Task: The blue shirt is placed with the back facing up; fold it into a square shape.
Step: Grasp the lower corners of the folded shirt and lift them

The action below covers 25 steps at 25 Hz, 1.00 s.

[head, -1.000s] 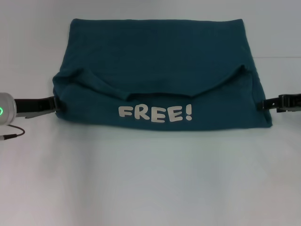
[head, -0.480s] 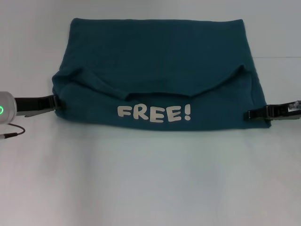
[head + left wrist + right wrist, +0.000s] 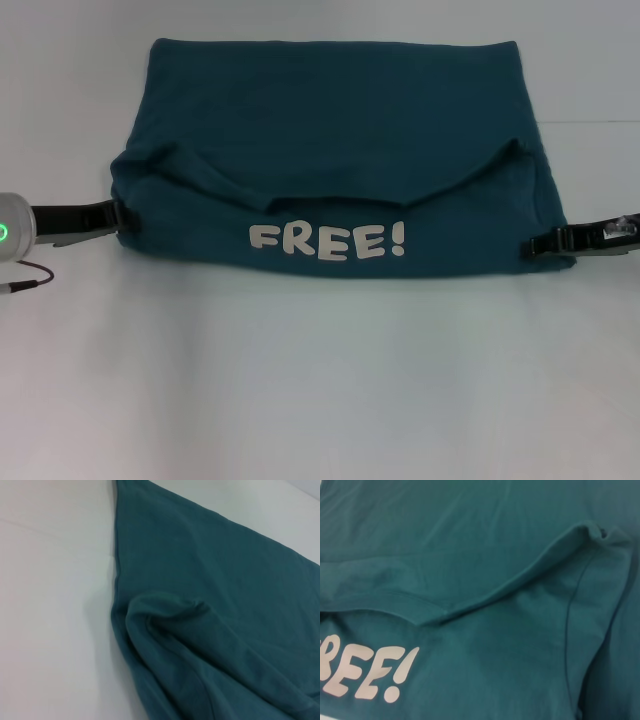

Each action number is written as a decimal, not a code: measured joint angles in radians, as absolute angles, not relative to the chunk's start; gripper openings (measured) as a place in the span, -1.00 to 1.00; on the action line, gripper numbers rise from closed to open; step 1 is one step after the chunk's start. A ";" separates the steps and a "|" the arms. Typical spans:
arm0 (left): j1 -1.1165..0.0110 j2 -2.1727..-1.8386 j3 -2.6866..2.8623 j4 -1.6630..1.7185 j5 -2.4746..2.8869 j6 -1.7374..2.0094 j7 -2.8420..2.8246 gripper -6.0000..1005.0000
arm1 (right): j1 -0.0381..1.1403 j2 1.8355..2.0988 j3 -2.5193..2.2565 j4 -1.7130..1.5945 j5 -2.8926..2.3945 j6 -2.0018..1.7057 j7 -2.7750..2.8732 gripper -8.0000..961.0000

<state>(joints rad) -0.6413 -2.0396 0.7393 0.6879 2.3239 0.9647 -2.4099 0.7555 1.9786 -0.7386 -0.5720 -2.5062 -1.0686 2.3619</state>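
The blue shirt (image 3: pixel 330 120) lies on the white table, its near part folded back over itself so a white "FREE!" print (image 3: pixel 328 240) faces up along the near edge. My left gripper (image 3: pixel 118 215) is low at the shirt's left edge, touching the bunched fold there. My right gripper (image 3: pixel 532 243) is at the shirt's near right corner, its tip over the cloth. The left wrist view shows the shirt (image 3: pixel 225 605) with a rumpled fold at its edge. In the right wrist view, the shirt (image 3: pixel 470 555) shows a curved folded flap and the print (image 3: pixel 365 672).
The white table (image 3: pixel 320 380) spreads wide in front of the shirt. The left arm's grey wrist with a green light (image 3: pixel 5 232) sits at the left border, and a thin cable (image 3: pixel 25 278) trails below it.
My right gripper came down and inward onto the shirt's near right corner. The left gripper and the shirt stayed put.
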 joint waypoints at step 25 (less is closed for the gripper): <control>-0.552 -1.994 0.727 0.851 2.432 1.454 -2.483 -0.80 | 0.725 1.930 -0.750 -0.740 -2.576 -1.513 2.471 -0.89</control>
